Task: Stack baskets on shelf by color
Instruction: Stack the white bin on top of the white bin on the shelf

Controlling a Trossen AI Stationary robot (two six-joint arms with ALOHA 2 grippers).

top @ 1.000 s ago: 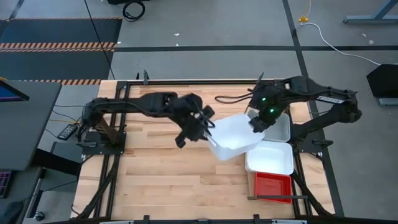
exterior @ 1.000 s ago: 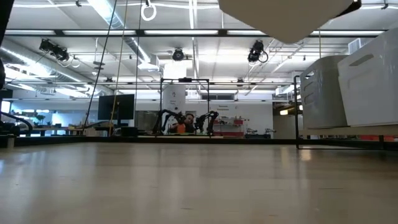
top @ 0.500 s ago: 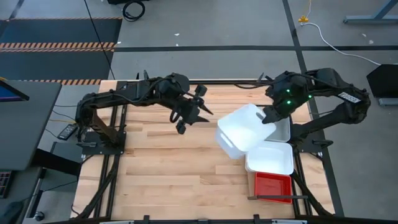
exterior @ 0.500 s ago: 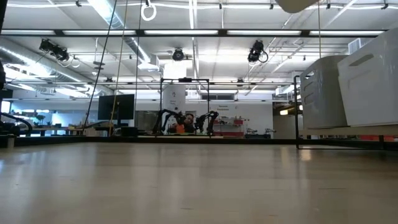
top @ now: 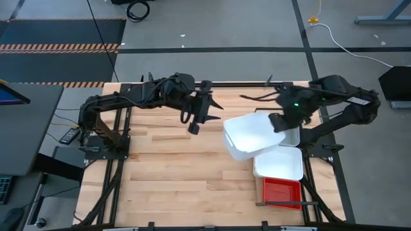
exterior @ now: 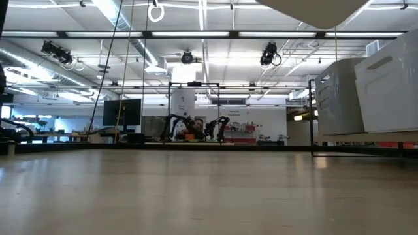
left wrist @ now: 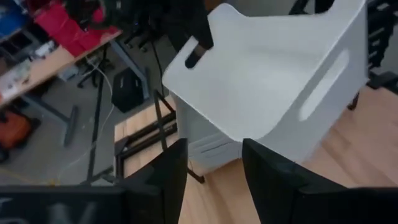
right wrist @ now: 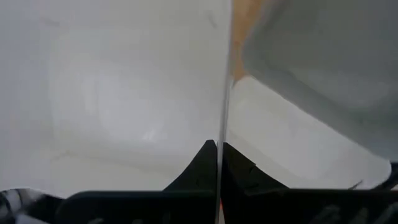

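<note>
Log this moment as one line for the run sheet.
right gripper: shut on white plastic basket's wall, aloft | left gripper: open, empty | red mesh basket: on shelf

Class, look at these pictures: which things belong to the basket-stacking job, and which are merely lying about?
Belonging to the job:
- held white basket, rim pinched in the right claw
- white basket on the table
- red basket
- grey basket, partly hidden
- left claw, open and empty

Lying about:
- cable coil on the floor
- yellow plug
</note>
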